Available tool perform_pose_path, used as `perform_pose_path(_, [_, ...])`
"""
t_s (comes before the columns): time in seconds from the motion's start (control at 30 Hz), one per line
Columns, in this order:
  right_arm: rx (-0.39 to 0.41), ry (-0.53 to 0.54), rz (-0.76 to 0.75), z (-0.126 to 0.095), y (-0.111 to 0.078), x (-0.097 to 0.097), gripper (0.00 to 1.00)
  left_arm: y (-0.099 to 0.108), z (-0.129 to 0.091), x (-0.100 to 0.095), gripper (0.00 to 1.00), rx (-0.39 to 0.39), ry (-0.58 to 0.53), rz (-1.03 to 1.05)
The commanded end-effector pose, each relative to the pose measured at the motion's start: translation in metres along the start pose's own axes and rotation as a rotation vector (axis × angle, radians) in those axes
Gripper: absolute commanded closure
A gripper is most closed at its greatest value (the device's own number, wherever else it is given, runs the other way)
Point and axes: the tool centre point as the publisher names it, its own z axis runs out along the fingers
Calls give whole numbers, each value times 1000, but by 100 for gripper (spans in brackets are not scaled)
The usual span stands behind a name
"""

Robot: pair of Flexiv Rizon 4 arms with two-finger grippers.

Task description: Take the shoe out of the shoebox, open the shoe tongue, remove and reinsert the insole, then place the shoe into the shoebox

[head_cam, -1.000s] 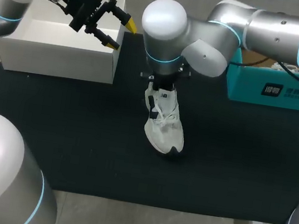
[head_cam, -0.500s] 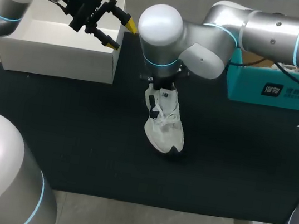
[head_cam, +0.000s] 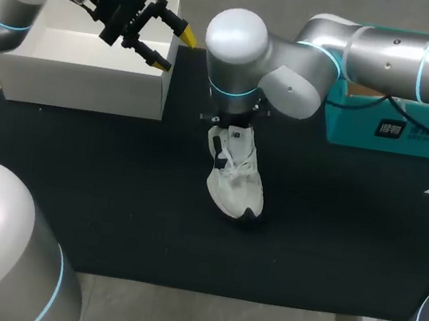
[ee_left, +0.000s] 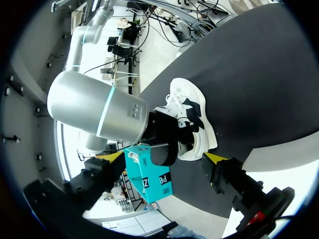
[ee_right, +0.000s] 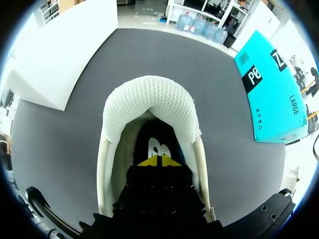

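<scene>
currently the shoe (head_cam: 234, 181) stands on its sole on the black mat (head_cam: 110, 209). it is white with dark accents and its laces are visible on top. its toe points toward the near edge of the mat, and its heel end lies directly under the wrist of the right arm (head_cam: 376, 51).

the right end effector (ee_right: 159, 161) comes down from above into the shoe's opening. in the right wrist view its two yellow tips are pressed together inside the shoe, just above the dark insole (ee_right: 153, 145), which carries a white mark. the shoe's padded white collar (ee_right: 149, 99) arches ahead of the tips, and the side walls of the shoe run along both sides of the fingers. whether anything thin is pinched between the tips cannot be told. in the head view this end effector is hidden behind the wrist.

the left end effector (head_cam: 166, 40) hangs well apart from the shoe, behind it and to its left. its fingers are spread apart. it hangs above the corner of the white box (head_cam: 82, 76) that is nearest the shoe. in the left wrist view the shoe lies ahead of the gap between its tips.

the white box is open-topped and sits behind and to the left of the shoe. the teal box (head_cam: 396, 131) sits behind and to the right of the shoe, at the mat's far edge.
</scene>
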Motion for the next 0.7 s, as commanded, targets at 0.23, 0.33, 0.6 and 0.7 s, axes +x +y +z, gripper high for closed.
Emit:
perform_pose_path(0.23, [-109, -85, -27, -27, 19, -2, 100, -1, 0, 0, 0, -3, 3, 1])
perform_pose_path(0.33, [-118, -92, -37, -25, 23, -3, 100, -1, 0, 0, 0, -3, 3, 1])
perform_pose_path(0.6, [-77, -132, -73, -6, 20, -5, 100, -1, 0, 0, 0, -3, 3, 1])
perform_pose_path(0.7, [-77, -134, -70, -15, 18, -4, 100, -1, 0, 0, 0, -3, 3, 1])
